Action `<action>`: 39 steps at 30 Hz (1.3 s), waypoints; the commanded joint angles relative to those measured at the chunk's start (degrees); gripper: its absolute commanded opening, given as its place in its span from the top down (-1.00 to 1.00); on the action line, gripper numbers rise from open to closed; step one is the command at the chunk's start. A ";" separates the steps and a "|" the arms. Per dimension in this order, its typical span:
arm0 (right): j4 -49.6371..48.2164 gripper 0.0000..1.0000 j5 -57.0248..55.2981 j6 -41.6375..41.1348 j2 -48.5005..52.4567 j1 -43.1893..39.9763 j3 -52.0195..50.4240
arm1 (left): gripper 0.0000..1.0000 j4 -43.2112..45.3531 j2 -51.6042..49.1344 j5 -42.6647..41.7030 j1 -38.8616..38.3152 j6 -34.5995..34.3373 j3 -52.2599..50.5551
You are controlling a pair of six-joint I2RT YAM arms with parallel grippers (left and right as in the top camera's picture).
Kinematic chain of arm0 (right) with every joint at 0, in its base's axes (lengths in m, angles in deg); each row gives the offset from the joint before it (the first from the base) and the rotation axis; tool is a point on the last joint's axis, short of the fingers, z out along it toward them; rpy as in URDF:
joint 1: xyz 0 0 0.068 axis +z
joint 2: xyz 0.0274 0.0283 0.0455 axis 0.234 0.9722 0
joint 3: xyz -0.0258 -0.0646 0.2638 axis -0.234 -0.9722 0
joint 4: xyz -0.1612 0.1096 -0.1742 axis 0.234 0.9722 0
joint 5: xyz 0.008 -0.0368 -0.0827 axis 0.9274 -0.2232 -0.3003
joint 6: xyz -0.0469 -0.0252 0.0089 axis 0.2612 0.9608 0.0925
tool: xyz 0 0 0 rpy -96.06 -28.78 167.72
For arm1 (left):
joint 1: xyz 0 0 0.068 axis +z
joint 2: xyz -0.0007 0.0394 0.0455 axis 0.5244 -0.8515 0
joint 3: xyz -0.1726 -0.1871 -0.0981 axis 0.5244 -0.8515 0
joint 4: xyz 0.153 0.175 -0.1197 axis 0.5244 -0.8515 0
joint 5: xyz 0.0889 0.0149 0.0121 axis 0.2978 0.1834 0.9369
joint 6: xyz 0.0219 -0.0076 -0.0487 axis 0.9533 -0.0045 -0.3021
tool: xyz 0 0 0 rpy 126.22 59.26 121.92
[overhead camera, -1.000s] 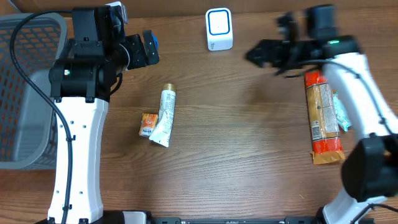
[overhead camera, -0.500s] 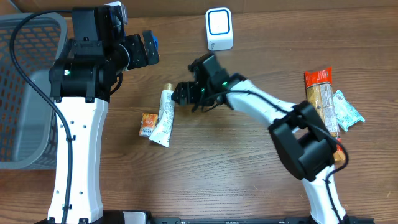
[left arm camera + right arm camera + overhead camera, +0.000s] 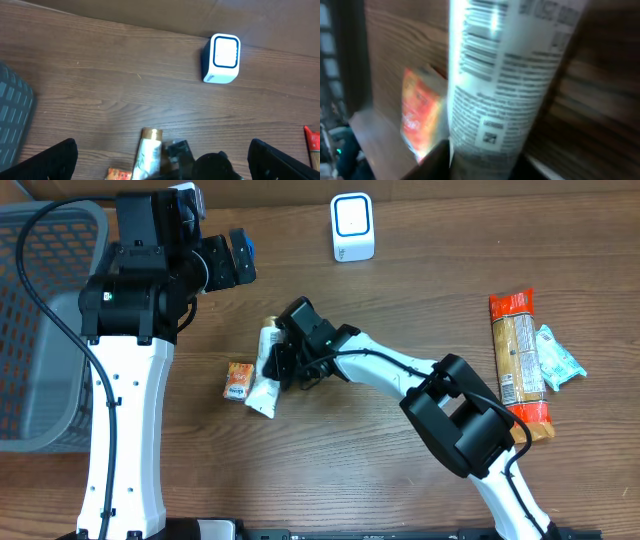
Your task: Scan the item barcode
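A white tube (image 3: pixel 263 392) with a gold cap lies on the wooden table left of centre. My right gripper (image 3: pixel 285 360) is down over its middle, its jaws closed against both sides. In the right wrist view the tube (image 3: pixel 505 75) fills the space between the fingers, showing black print, barcode lines near the top and a small square code. The left gripper (image 3: pixel 235 260) hangs open above the table's far left, apart from everything; its view shows the tube (image 3: pixel 149 152) below. The white scanner (image 3: pixel 352 226) with a blue ring stands at the back centre.
An orange sachet (image 3: pixel 238 380) lies right beside the tube's lower end. A grey mesh basket (image 3: pixel 40 330) stands at the far left. A long orange cracker pack (image 3: pixel 518 360) and a teal packet (image 3: pixel 558 358) lie at the right.
My right arm swept from the right side across the table to the tube, came down over it and its jaws closed in. The left arm has not moved.
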 commanded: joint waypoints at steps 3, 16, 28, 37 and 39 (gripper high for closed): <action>5.64 0.67 -0.57 3.98 0.55 -2.82 -0.22 | -1.00 0.02 -0.11 -0.44 0.31 0.92 0.17; 34.16 0.75 -32.79 21.73 -11.15 -4.50 2.99 | -0.99 0.02 -0.11 -0.44 0.31 0.90 0.17; 36.50 -0.03 -20.76 21.57 -11.52 -6.16 2.40 | -0.99 0.02 -0.11 -0.44 0.31 0.90 0.17; 38.71 -0.65 -2.93 22.97 -21.44 -21.42 3.54 | -0.99 0.02 -0.11 -0.44 0.31 0.92 0.17; 39.12 -0.68 -1.11 22.99 -21.27 -24.06 2.91 | -0.99 0.02 -0.11 -0.44 0.31 0.92 0.17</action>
